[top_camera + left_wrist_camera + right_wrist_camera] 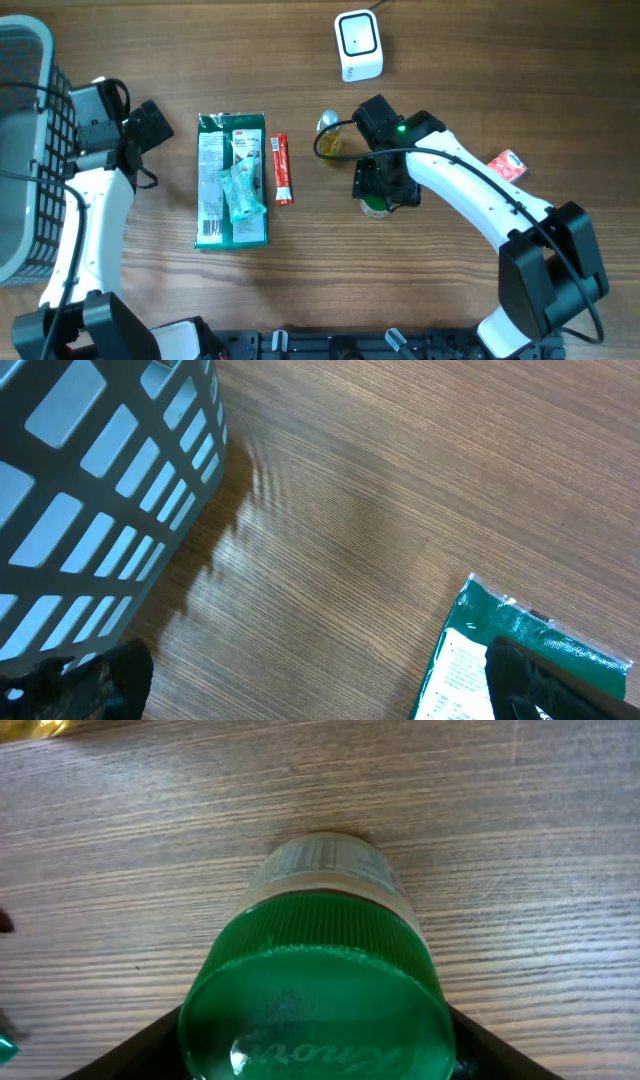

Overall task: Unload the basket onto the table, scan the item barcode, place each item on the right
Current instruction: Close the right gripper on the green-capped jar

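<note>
The table is showing matt brown wood with a fine, straight grain. The jar is wearing a pale printed label whose material is not telling clearly, and its lid is gleaming as glossy green plastic, ribbed round the edge and embossed on top. The basket is looking like smooth grey plastic lattice. The green packet is shining as crinkled film, and the red sachet is looking glossy too. The scanner is presenting smooth white plastic.
</note>
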